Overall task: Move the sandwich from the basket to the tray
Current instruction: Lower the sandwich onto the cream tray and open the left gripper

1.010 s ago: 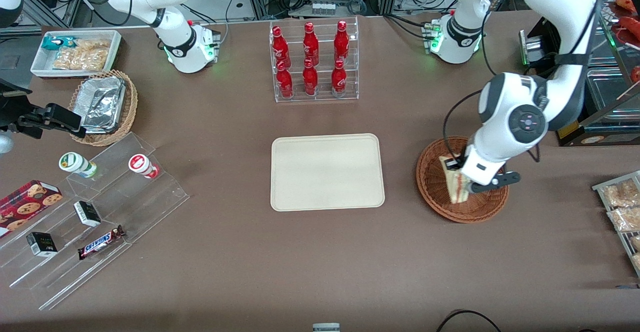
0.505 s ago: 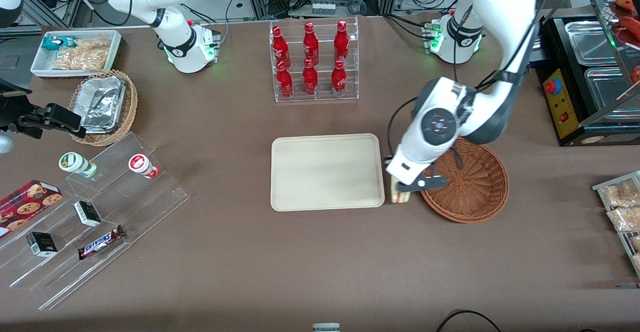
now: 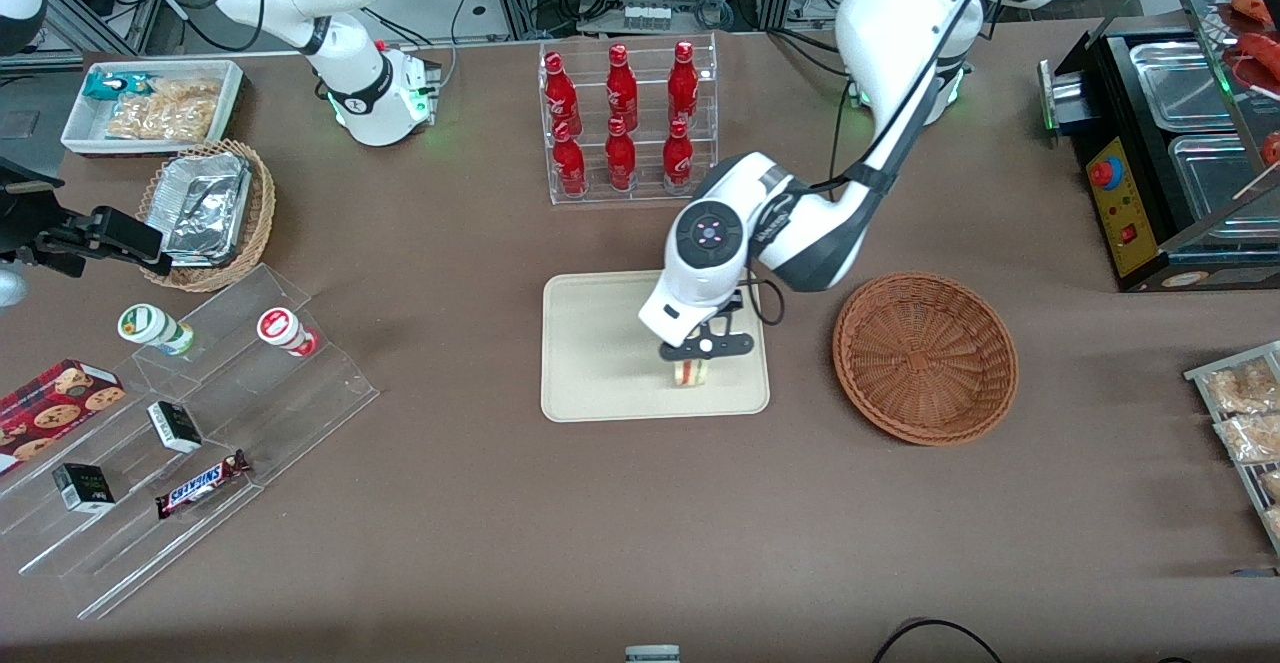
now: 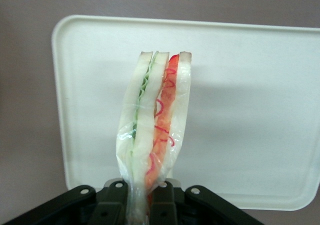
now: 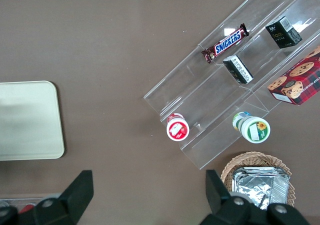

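Brown matting covers the desk (image 3: 480, 543), which fills nearly the whole front view, with cables and metal racking along the top edge of the frame. At the centre of that frame lies the cream tray (image 3: 600, 343), a flat rectangle with rounded corners and a low rim. The working arm reaches down from the upper right of the frame, and its end effector (image 3: 694, 358) hangs over the tray's lower right part, its fingers pressed onto the sandwich (image 3: 691, 372). The wrist view shows this more plainly: the end effector (image 4: 142, 205) pinches one end of the sandwich (image 4: 155, 125), a wedge in clear wrap with white bread, a green layer and a red layer along its cut edge, and the tray (image 4: 250, 110) lies beneath it. Whether the sandwich touches the tray surface cannot be told. Just beside the tray, right of centre in the front frame, sits the reddish-brown woven basket (image 3: 925, 358), with nothing in it. Above the tray in the frame stands a clear rack of red bottles (image 3: 625, 123). At the lower left of the frame a stepped clear display (image 3: 190, 443) carries a Snickers bar (image 3: 200, 483) and small boxes.
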Robot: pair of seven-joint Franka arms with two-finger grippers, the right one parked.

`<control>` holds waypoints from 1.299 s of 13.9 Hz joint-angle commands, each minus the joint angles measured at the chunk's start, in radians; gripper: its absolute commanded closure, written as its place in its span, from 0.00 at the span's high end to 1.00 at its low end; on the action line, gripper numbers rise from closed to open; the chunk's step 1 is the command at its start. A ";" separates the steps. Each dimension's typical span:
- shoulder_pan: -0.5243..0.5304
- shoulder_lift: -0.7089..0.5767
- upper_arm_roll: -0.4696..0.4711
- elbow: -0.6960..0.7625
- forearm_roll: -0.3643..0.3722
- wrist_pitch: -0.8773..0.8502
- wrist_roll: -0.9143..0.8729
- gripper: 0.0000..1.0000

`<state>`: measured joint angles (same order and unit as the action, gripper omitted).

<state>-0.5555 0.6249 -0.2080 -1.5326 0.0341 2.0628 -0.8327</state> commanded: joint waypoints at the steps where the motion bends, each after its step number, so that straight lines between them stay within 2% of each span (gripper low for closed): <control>1: -0.049 0.093 0.012 0.120 0.009 -0.015 -0.036 0.09; 6: -0.104 0.157 0.015 0.127 0.010 0.062 -0.129 0.12; 7: -0.106 0.161 0.015 0.126 0.010 0.071 -0.128 0.22; 8: -0.104 0.161 0.015 0.124 0.009 0.074 -0.115 0.43; 9: -0.101 0.159 0.016 0.124 0.012 0.073 -0.109 0.87; 10: -0.101 0.151 0.016 0.124 0.012 0.072 -0.100 1.00; 14: -0.095 0.081 0.024 0.127 0.020 0.031 -0.091 1.00; 18: -0.077 -0.014 0.044 0.118 0.070 -0.026 -0.080 1.00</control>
<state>-0.6431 0.6699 -0.1744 -1.3895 0.0853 2.0643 -0.9274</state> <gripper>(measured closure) 0.000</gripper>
